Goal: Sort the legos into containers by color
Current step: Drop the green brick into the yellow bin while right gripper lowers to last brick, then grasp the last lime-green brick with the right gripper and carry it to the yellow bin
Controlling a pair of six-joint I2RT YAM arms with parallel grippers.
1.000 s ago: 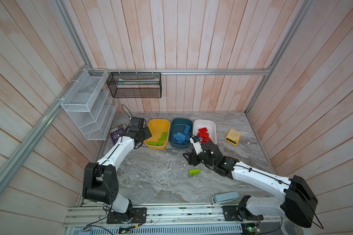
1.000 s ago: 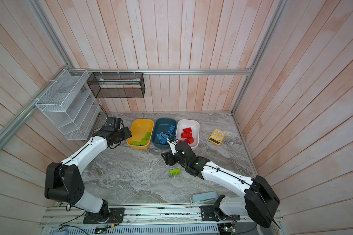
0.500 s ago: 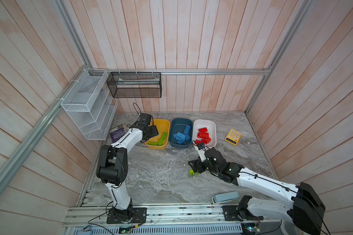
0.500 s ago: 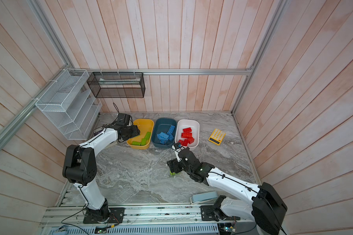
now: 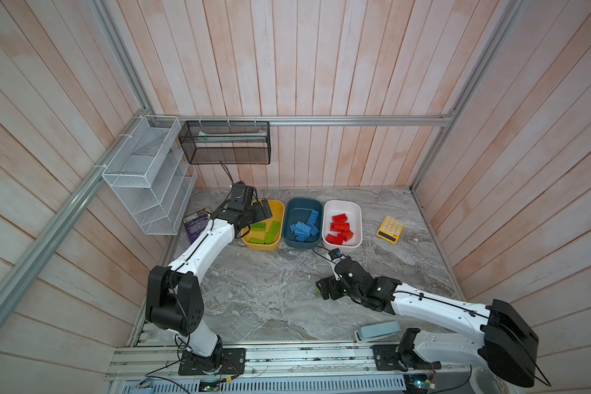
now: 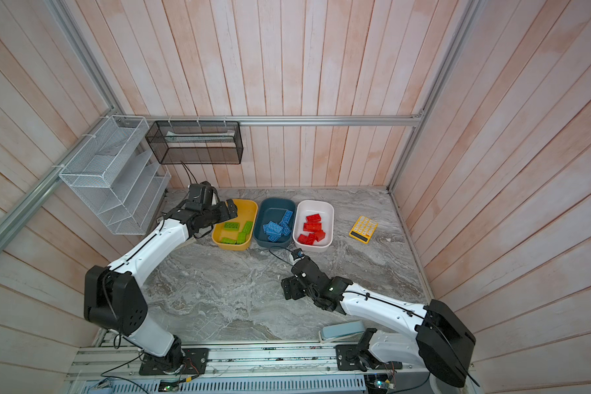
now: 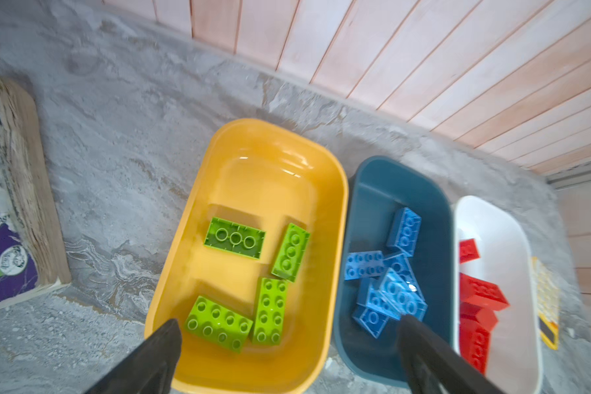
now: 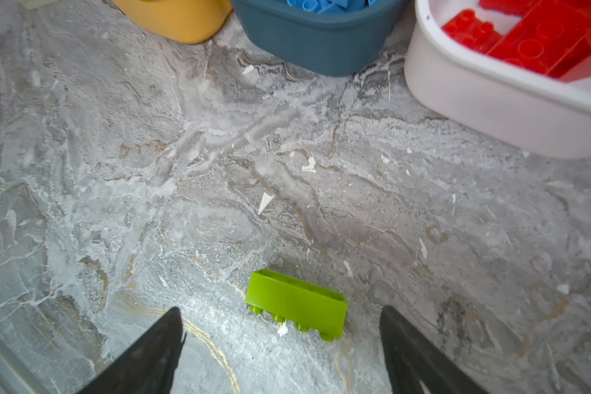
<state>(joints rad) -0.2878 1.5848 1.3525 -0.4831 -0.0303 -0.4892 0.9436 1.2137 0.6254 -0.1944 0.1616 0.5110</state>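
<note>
Here the green lego (image 8: 296,303) lies on its side, long axis crosswise before the wide-open, empty right fingers (image 8: 151,354).

Tabletop (image 5: 253,300) open from centre to 7 o'clock — free passage. At 12 o'clock, yellow tub (image 5: 260,247), blue tub (image 5: 301,244) and white tub (image 5: 340,246) form a wall, apparently touching; calculator (image 5: 390,229) at 2 o'clock, stapler (image 5: 377,331) at 5 o'clock.

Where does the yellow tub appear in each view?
A top view: yellow tub, leftmost in the row.
A top view: yellow tub, leftmost too.
Left wrist: yellow tub whole, holding green legos.
Right wrist: yellow tub, only a wall corner.
Landmark: teal tub beside it everywhere.
</note>
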